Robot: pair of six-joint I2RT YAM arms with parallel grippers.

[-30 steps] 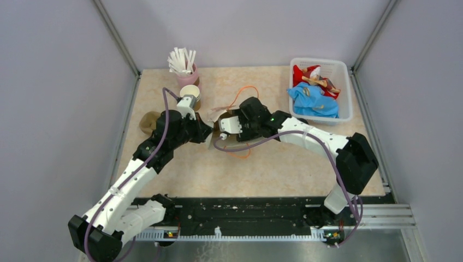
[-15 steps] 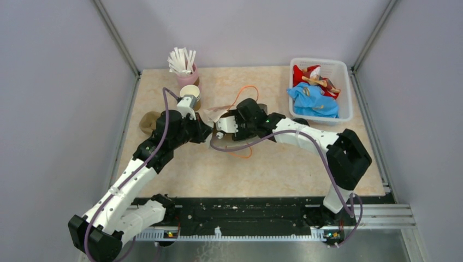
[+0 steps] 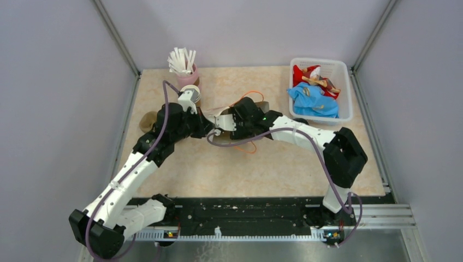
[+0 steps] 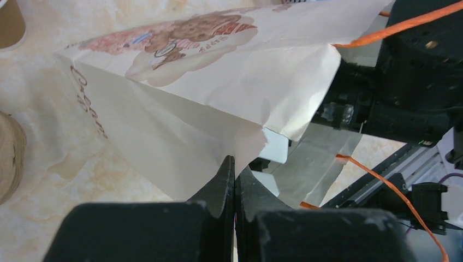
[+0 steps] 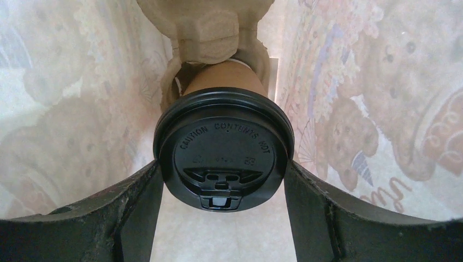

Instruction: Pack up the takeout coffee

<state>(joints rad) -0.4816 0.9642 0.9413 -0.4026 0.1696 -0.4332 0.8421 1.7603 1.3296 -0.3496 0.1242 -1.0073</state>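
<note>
**Cup travelling deeper into the bag**

The right hand [image 5: 224, 172] is clamping the lidded coffee cup [image 5: 221, 82] from both sides, its fingers spread wide around the black lid [image 5: 223, 144]. Over the last second it has been sliding leftward in the top view, toward the left arm, so the cup is now sitting well inside the paper bag [image 4: 218, 82], which is standing upright on the bench [image 3: 262, 164]. In the right wrist view the bear-printed walls are rising on either side of the cup. A moulded pulp carrier [image 5: 210, 33] is waiting at the far end, and whether the cup's base is touching it is not clear.

The left hand [image 4: 234, 169] is pressed together, pinching the edge of the bag's mouth and holding it lifted open.

This cup's insertion is probably nearing its end. The remaining concern is seating it in the carrier before letting go. A second lidded cup is not showing clearly in any view.
</note>
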